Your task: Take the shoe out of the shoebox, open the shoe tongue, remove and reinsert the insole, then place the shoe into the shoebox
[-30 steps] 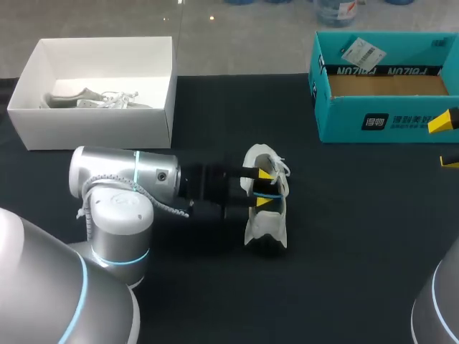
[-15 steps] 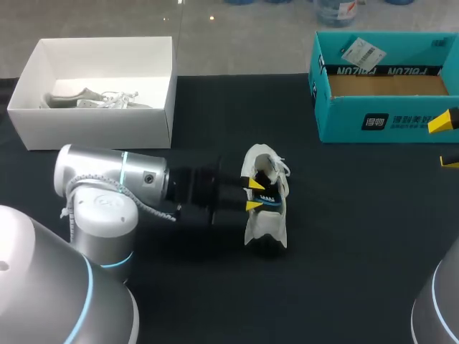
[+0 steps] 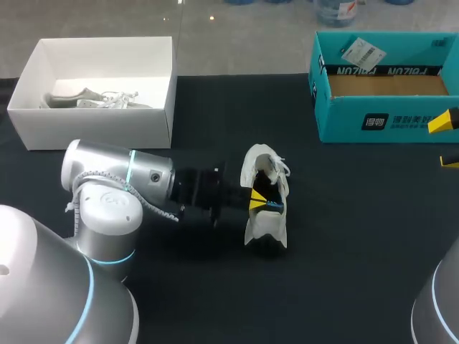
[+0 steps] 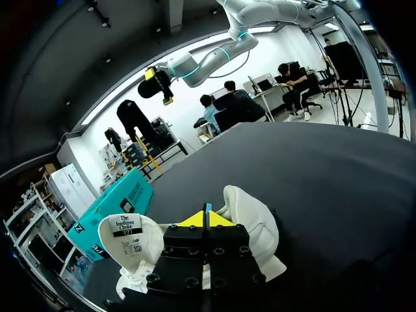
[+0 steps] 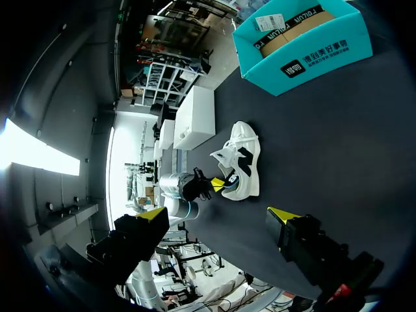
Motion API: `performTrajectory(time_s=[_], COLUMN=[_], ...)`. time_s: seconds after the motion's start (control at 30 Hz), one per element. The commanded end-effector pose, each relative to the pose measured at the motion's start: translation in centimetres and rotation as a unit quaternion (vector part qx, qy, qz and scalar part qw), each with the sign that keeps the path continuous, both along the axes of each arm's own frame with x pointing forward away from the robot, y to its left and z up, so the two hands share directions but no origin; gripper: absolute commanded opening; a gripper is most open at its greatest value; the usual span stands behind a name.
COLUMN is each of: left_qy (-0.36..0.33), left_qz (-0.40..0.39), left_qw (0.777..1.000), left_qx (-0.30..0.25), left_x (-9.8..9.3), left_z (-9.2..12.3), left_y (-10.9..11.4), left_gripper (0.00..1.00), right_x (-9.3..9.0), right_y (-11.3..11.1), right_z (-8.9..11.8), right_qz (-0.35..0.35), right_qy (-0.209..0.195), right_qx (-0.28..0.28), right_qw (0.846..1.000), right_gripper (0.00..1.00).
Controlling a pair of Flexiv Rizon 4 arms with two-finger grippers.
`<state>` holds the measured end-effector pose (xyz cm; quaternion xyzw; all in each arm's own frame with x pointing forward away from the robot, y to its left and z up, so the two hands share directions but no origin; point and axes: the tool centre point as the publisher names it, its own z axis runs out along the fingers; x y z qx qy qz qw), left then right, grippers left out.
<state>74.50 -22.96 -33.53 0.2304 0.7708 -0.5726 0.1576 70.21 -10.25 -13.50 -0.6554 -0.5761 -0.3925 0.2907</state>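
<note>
Shoe: the white shoe [image 3: 263, 223] rests on the black table [image 3: 358, 258], near its middle and outside both boxes.
Left gripper: the left gripper [image 3: 257, 200] comes in at the shoe's left flank. Its yellow tips are pressed together in the shoe's opening, clamped on a thin blue strip that looks like the edge of the insole [image 4: 207, 208].
Right gripper: the right gripper [image 5: 217, 214] is well to the right of the shoe, by the table's right edge, with its fingers spread wide.
Teal shoebox: the teal shoebox [image 3: 387, 120] sits beyond the shoe and to its right, against the table's far edge, with its top open.
White box: the white box [image 3: 143, 123] sits beyond the shoe and to its left, also at the far edge. A second pale shoe [image 3: 90, 99] lies inside it.
Room around the shoe: black tabletop shows from the shoe's right side out to the right gripper. It also shows between the shoe and the teal shoebox, and on the shoe's near side. The left arm [image 3: 118, 179] fills the shoe's left side.
Shoe make: the upper is soft and white with loose white laces. The padded tongue is turned up and carries a printed label, and there is a dark mark on the side.
Boxes: both are straight-walled cardboard rectangles. The teal shoebox has a plain brown floor and a paper tag on its inner wall.
Table surface: matte black and flat.
Arm and gripper: the arm is a rounded silvery housing with a cyan ring. The gripper has a black blocky body and wedge-shaped yellow tips.
</note>
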Motion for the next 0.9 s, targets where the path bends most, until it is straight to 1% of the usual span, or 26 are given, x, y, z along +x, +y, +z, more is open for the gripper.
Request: performTrajectory(time_s=[0.03,0.17,0.37,0.4,0.43,0.47,0.5,0.57,0.63,0.7,0.77,0.8,0.83,0.87,0.9], left_qy=[0.005,0.006,0.007,0.006,0.005,0.002,0.0,-0.003,-0.009,-0.011,-0.016,-0.017,-0.018,-0.019,-0.021], left_qz=[0.0,-0.003,-0.005,-0.005,-0.004,-0.003,-0.003,-0.003,-0.008,-0.011,-0.017,-0.02,-0.025,-0.031,-0.039], left_qw=[1.0,1.0,1.0,1.0,1.0,1.0,1.0,1.0,1.0,1.0,1.0,1.0,0.999,0.999,0.999], left_qx=[0.012,0.021,0.03,0.03,0.028,0.025,0.023,0.021,0.018,0.018,0.016,0.016,0.017,0.019,0.022], left_x=[0.7,0.6,0.3,0.3,0.2,0.2,0.2,0.2,0.2,0.1,0.1,0.1,0.0,0.0,0.1], left_z=[-0.5,-0.9,-0.4,-0.1,0.2,0.5,0.8,1.4,1.9,2.5,2.9,3.1,3.3,3.5,3.8], left_y=[-1.2,-1.2,-0.3,-0.2,-0.1,-0.1,0.0,0.0,0.1,0.0,-0.1,-0.1,-0.2,-0.3,-0.3], left_gripper=[0.0,0.0,0.0,0.13,0.45,0.63,0.76,0.83,0.82,0.74,0.61,0.52,0.47,0.45,0.39], right_x=[-0.2,-0.2,-0.2,-0.2,-0.2,-0.2,-0.2,-0.2,-0.2,-0.2,-0.2,-0.2,-0.2,-0.2,-0.2], right_y=[0.0,0.0,0.0,0.0,0.0,0.0,0.0,0.0,0.0,0.0,0.0,0.0,0.0,0.0,0.0], right_z=[0.0,0.0,0.0,0.0,0.0,0.0,0.0,0.0,0.0,0.0,0.0,0.0,0.0,0.0,0.0], right_qz=[-0.001,-0.001,-0.001,-0.001,-0.001,-0.001,-0.001,-0.001,-0.001,-0.001,-0.001,-0.001,-0.001,-0.001,-0.001], right_qy=[0.0,0.0,0.0,0.0,0.0,0.0,0.0,0.0,0.0,0.0,0.0,0.0,0.0,0.0,0.0], right_qx=[-0.001,-0.001,-0.001,-0.001,-0.001,-0.001,-0.001,-0.001,-0.001,-0.001,-0.001,-0.001,-0.001,-0.001,-0.001], right_qw=[1.0,1.0,1.0,1.0,1.0,1.0,1.0,1.0,1.0,1.0,1.0,1.0,1.0,1.0,1.0], right_gripper=[1.0,1.0,1.0,1.0,1.0,1.0,1.0,1.0,1.0,1.0,1.0,1.0,1.0,1.0,1.0])
